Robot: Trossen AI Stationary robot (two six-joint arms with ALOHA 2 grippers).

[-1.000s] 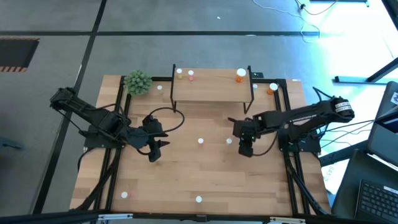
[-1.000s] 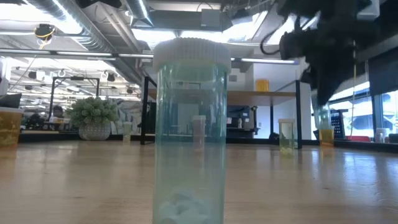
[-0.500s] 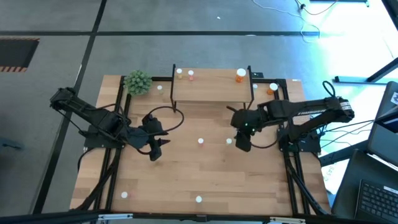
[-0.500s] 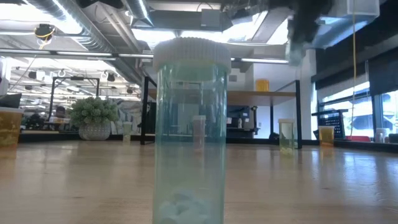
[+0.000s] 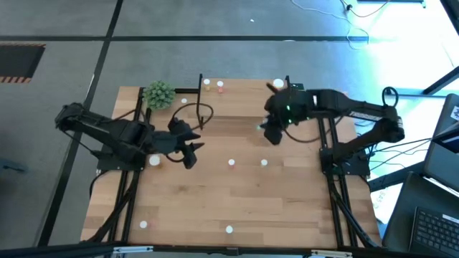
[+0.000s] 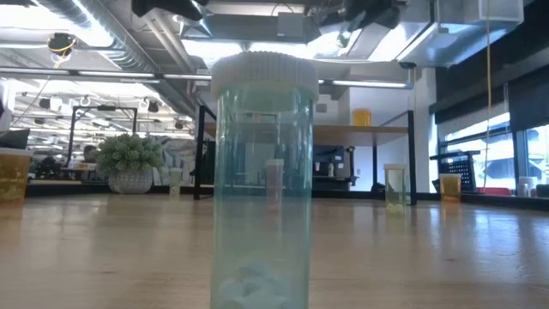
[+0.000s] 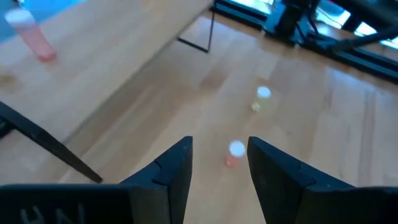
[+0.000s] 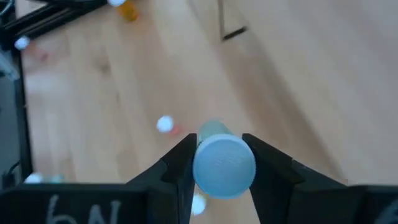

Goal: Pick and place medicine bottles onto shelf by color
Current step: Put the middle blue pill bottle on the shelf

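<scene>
My right gripper (image 5: 270, 135) hangs high over the front edge of the light-wood shelf (image 5: 244, 104), shut on a greenish medicine bottle with a pale cap (image 8: 224, 163). My left gripper (image 5: 191, 150) is raised over the table's left half, open with nothing between its fingers (image 7: 219, 144). Past it, a pink bottle (image 7: 234, 153) and a yellowish bottle (image 7: 261, 98) stand upright on the tabletop. Two small bottles (image 5: 208, 84) and an orange one (image 5: 277, 87) stand on the shelf. My right gripper pinches the greenish bottle between its two fingers (image 8: 184, 155), on the opposite sides of its body just below the cap (image 8: 214, 132). The fingers slant down from above. The bottle is lifted clear, its cap turned toward the wrist camera.
A green spiky plant ball (image 5: 158, 94) sits at the far left by the shelf. Loose bottles stand mid-table (image 5: 232, 163) (image 5: 264, 163), near the front edge (image 5: 229, 230) (image 5: 143, 224) and under the left arm (image 5: 153, 161). A teal bottle (image 6: 262, 172) fills the low view.
My right gripper has risen from near the tabletop and gone toward the far edge, carrying the greenish bottle clear of the table to above the shelf's front. My left gripper has swung a little toward the far edge and the right.
</scene>
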